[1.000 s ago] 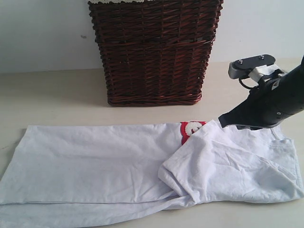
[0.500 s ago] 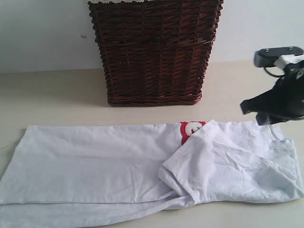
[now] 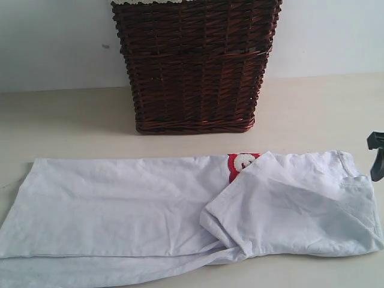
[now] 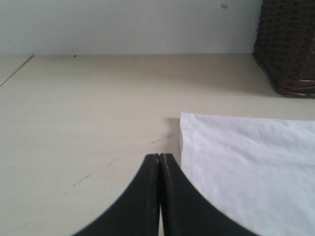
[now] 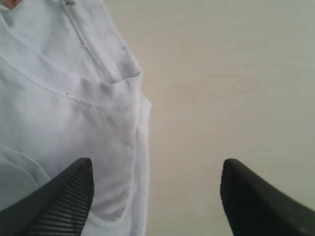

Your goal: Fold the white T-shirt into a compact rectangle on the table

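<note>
Shirt [image 3: 150,210] lies spread lengthwise on the table [image 3: 66,120], in front of the basket [image 3: 195,66] and apart from it. You see its right part folded over the body, a sleeve on top, with a patch of red print [image 3: 242,163] peeking out at the fold's far edge. Your left gripper [image 4: 160,160] has its fingers pressed together, holding nothing, over bare table just beside the shirt's left end. Your right gripper [image 5: 155,169] stands with its fingers spread wide and empty: one hangs over the shirt's neck end, the other over bare table. In the exterior view only a dark sliver of it shows at the right edge, near the shirt's collar corner.
</note>
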`<state>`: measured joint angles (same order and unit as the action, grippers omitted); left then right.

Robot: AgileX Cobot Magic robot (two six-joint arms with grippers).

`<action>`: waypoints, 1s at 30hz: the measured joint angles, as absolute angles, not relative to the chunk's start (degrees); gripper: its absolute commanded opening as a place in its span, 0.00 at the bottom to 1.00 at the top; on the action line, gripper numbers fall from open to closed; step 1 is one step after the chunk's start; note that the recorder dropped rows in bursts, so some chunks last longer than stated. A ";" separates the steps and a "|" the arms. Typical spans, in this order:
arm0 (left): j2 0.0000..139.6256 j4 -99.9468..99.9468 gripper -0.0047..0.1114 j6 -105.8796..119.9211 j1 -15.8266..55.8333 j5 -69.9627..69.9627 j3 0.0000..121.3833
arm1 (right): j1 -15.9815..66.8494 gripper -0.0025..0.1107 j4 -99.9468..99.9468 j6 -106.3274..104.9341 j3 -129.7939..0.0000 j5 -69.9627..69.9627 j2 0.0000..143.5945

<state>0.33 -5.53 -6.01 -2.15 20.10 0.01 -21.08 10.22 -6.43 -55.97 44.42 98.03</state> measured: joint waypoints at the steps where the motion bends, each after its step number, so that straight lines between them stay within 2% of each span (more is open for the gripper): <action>1: 0.33 -5.53 0.04 -6.01 -2.15 20.10 0.01 | -21.08 0.64 11.73 -7.85 -56.35 44.23 99.11; 8: 0.33 -5.53 0.04 -6.01 -2.15 20.10 0.01 | -21.08 0.64 21.23 -18.06 -58.33 37.57 109.34; 16: 0.33 -5.53 0.04 -6.01 -2.15 20.10 0.01 | -21.08 0.62 36.32 -31.04 -61.07 38.16 115.10; 18: 0.33 -5.53 0.04 -6.01 -2.15 20.10 0.01 | -21.22 0.48 37.56 -31.64 -61.44 39.49 115.65; 21: 0.33 -5.53 0.04 -6.01 -2.15 20.10 0.01 | -21.26 0.05 38.01 -31.64 -61.57 42.33 116.55; 22: 0.33 -5.53 0.04 -6.01 -2.15 20.10 0.01 | -21.26 0.03 37.46 -31.64 -61.57 43.90 116.90; 30: 0.33 -5.53 0.04 -6.01 -2.15 20.10 0.01 | -21.15 0.02 26.28 -20.85 -61.57 50.11 115.51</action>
<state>0.33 -5.53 -6.01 -2.15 20.10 0.01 -21.15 26.28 -20.85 -61.57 50.11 115.51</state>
